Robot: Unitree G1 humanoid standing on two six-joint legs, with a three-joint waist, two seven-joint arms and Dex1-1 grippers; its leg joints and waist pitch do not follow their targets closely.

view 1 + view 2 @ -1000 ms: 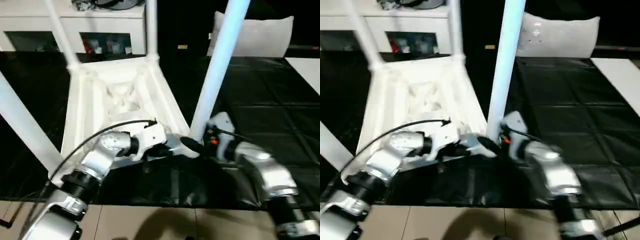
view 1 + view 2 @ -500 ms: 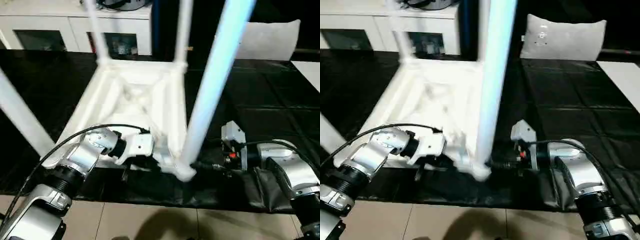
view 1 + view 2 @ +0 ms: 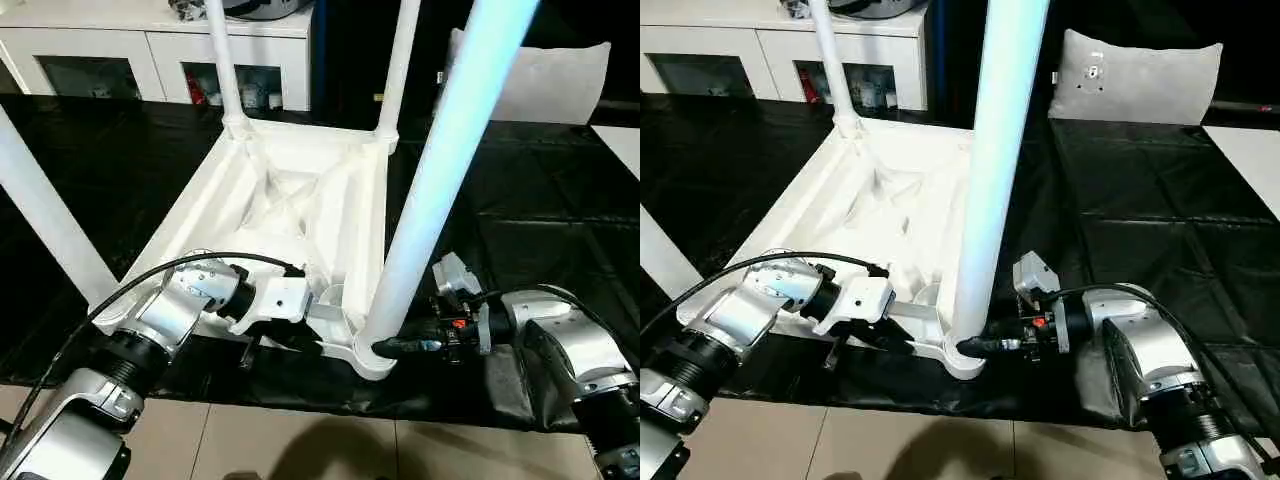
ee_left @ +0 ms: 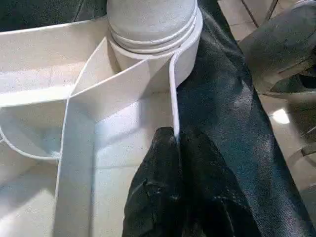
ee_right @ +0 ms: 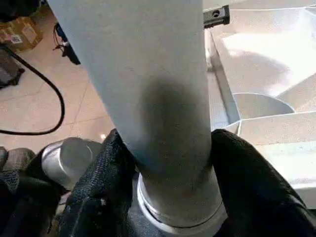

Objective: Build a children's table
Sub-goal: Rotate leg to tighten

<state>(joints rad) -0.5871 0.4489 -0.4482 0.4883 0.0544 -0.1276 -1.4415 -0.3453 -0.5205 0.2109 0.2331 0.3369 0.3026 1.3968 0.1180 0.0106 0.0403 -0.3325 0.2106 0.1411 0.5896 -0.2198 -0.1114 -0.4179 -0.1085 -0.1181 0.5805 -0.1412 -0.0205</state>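
Four white tapered legs now seated, the upturned white plastic children's table (image 3: 300,200) has swung round; the right tool (image 5: 163,163) has clamped the lower-centre leg (image 3: 440,170) and the left tool (image 4: 175,148) stays pinched on a rib.

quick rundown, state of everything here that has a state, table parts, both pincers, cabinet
table top: upside down on the black mat, ribbed underside up
near right leg: upright in its corner socket
two far legs: upright in their sockets
left pincer: shut on the table top's thin rim
right pincer: fingers around the near right leg's base
cabinet: glass doors closed
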